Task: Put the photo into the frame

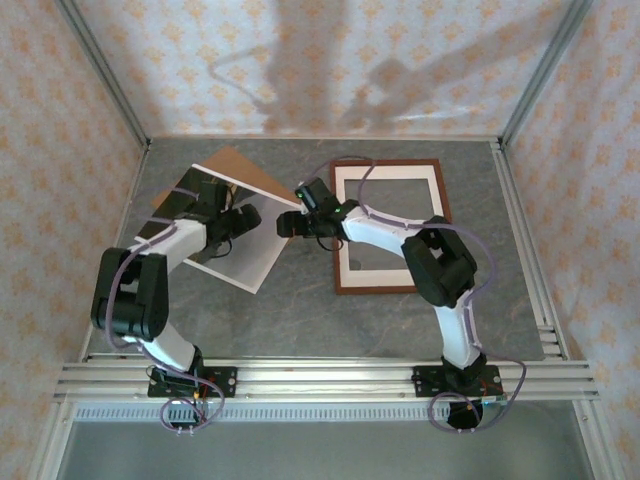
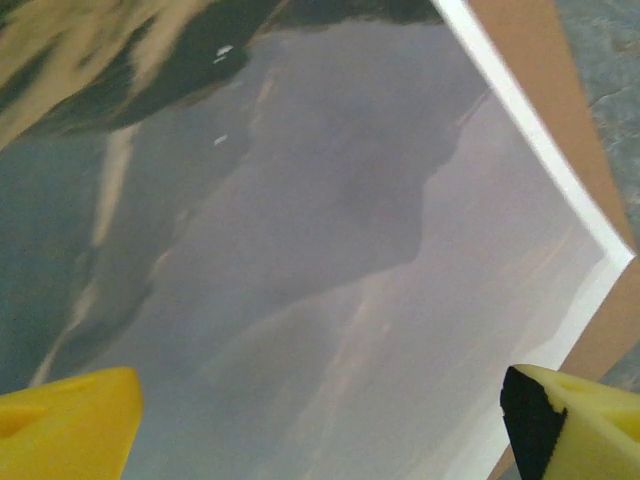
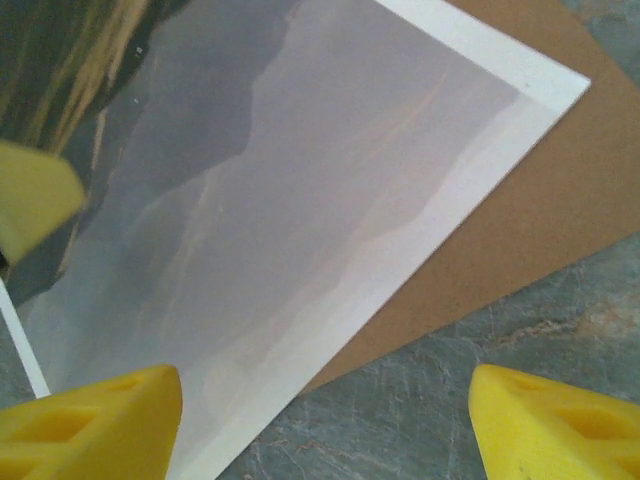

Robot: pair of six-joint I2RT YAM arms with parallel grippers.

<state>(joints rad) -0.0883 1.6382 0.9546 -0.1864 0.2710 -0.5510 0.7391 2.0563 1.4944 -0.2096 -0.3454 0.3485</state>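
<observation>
The photo (image 1: 255,250), a glossy print of grey mountains with a white margin, lies left of centre on a brown backing board (image 1: 245,165). The reddish-brown frame (image 1: 370,289) lies flat to its right with a white mat (image 1: 400,172) inside it. My left gripper (image 1: 243,222) hovers open over the photo (image 2: 330,230), its yellow fingertips (image 2: 65,420) spread wide. My right gripper (image 1: 290,224) is open at the photo's right edge; one pad (image 3: 90,425) is over the print (image 3: 260,200), the other over bare table. Neither holds anything.
The backing board (image 3: 540,190) sticks out beyond the photo's corner onto the grey stone-patterned table (image 3: 450,360). A yellow pad (image 3: 30,200) of the left gripper shows at the left of the right wrist view. Aluminium rails (image 1: 540,260) border the table.
</observation>
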